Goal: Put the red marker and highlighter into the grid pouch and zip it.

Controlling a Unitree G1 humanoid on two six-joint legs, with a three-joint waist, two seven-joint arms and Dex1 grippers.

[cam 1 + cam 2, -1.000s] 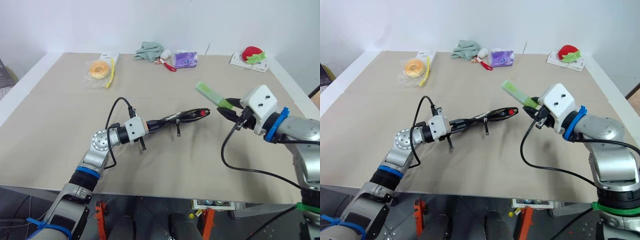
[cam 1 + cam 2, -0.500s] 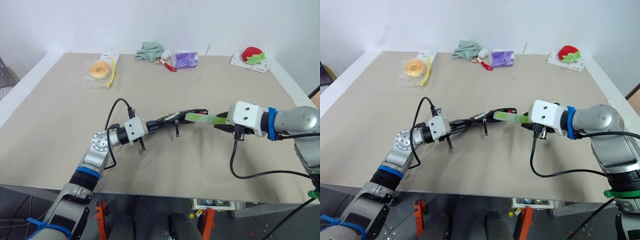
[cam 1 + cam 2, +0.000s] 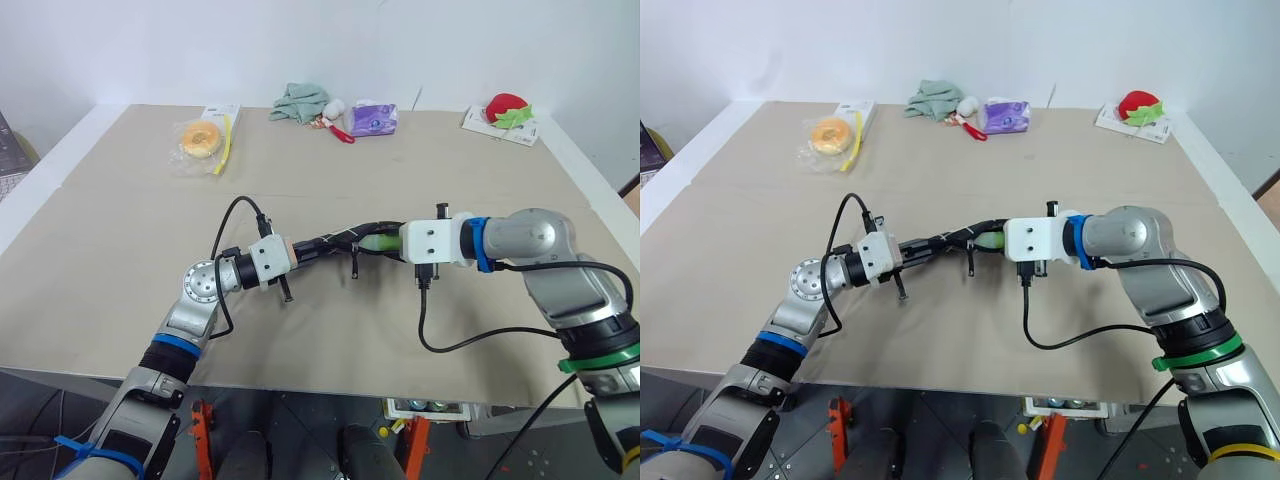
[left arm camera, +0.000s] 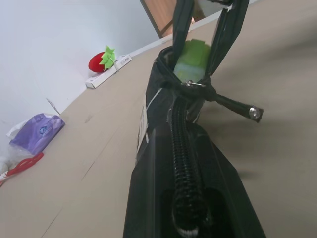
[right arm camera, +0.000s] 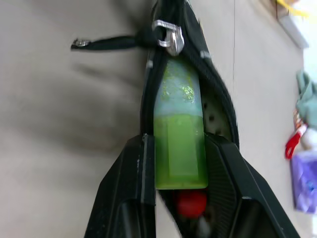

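Highlighter [image 5: 179, 148], gripped by the right hand [image 5: 181, 173], points body-first lengthwise into the grid pouch [image 4: 163, 163] the left hand clamps.

1. I see a beige table [image 3: 120, 260].
2. Along its far edge lie a bagged doughnut [image 3: 199, 139] at left, a green cloth [image 3: 298, 102], a purple pack [image 3: 371, 119], and a strawberry plush [image 3: 504, 106] at right.

Looks like a lab test bench: a plain table [image 3: 120, 250] covered in tan board is set against a bare white wall [image 3: 300, 40], with random props like a strawberry plush [image 3: 505, 105] lined up along the back.
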